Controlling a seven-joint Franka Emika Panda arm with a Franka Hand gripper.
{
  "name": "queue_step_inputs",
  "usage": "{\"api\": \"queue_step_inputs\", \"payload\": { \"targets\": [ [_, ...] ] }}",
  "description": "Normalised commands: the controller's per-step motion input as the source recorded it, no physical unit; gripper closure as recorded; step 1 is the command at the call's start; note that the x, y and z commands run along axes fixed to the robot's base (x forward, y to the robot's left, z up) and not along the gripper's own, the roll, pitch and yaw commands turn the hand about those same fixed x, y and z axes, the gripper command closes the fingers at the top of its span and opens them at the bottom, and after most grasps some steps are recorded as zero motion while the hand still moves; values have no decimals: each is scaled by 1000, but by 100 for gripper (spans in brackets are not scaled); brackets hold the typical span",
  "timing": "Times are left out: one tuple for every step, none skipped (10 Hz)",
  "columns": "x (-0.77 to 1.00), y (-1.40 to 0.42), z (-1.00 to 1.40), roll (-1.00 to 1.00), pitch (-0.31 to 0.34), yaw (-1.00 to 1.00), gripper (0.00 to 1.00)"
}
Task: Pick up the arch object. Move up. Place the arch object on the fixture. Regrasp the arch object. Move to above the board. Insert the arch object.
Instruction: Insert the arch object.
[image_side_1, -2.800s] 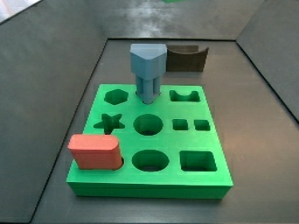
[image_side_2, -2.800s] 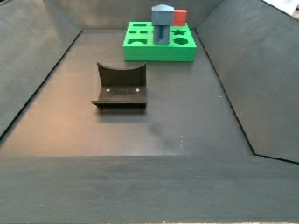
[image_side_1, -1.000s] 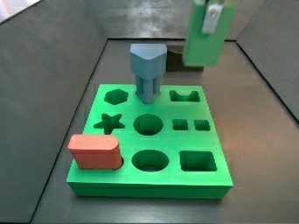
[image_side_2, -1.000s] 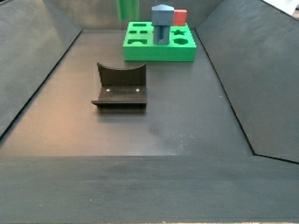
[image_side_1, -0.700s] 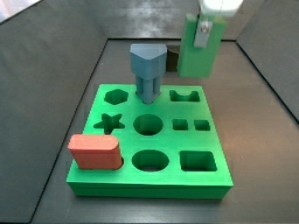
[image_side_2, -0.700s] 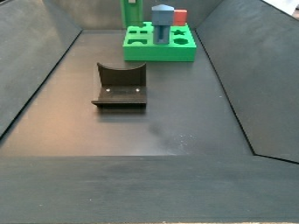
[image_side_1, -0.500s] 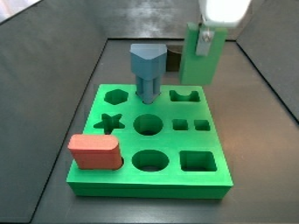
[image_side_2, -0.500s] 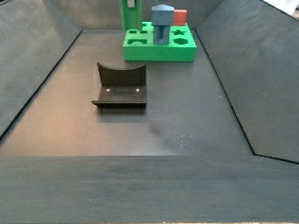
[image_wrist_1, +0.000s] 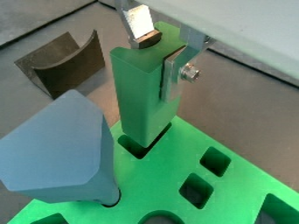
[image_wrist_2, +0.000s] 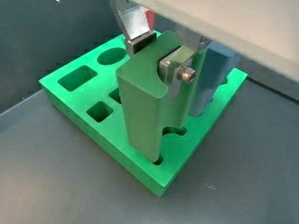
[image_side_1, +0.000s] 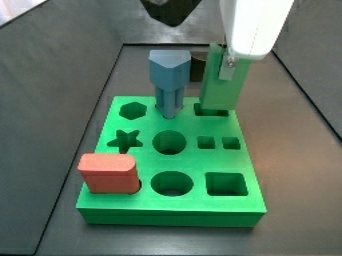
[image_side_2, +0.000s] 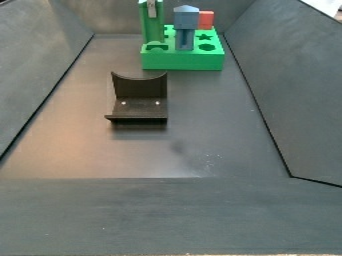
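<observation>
- My gripper (image_wrist_1: 162, 54) pinches the tall muted-green arch object (image_wrist_1: 146, 96); its lower end is just above the arch cutout of the bright green board (image_wrist_2: 87, 118).
- The blue pentagon-topped peg (image_side_1: 167, 80) stands in another hole, and the salmon-red block (image_side_1: 108, 172) sits at a board corner.

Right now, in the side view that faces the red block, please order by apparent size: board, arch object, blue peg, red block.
1. the board
2. the arch object, held by the gripper
3. the blue peg, roughly alike
4. the red block, though nearer the camera

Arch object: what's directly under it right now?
The arch object, held by the gripper, has its lower end just above the board cutout. The cutout's floor is hidden by it.
</observation>
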Motion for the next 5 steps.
{"api": "queue_step_inputs", "payload": {
  "targets": [
    [-180,0,-169,-70,0,-220,100],
    [-117,0,-123,-66,0,-177,100],
    [-74,0,-129,-73,-11,-140,100],
    [0,0,-154,-64,-3,-66,100],
    [3,60,-149,-57,0,0,100]
  ]
}}
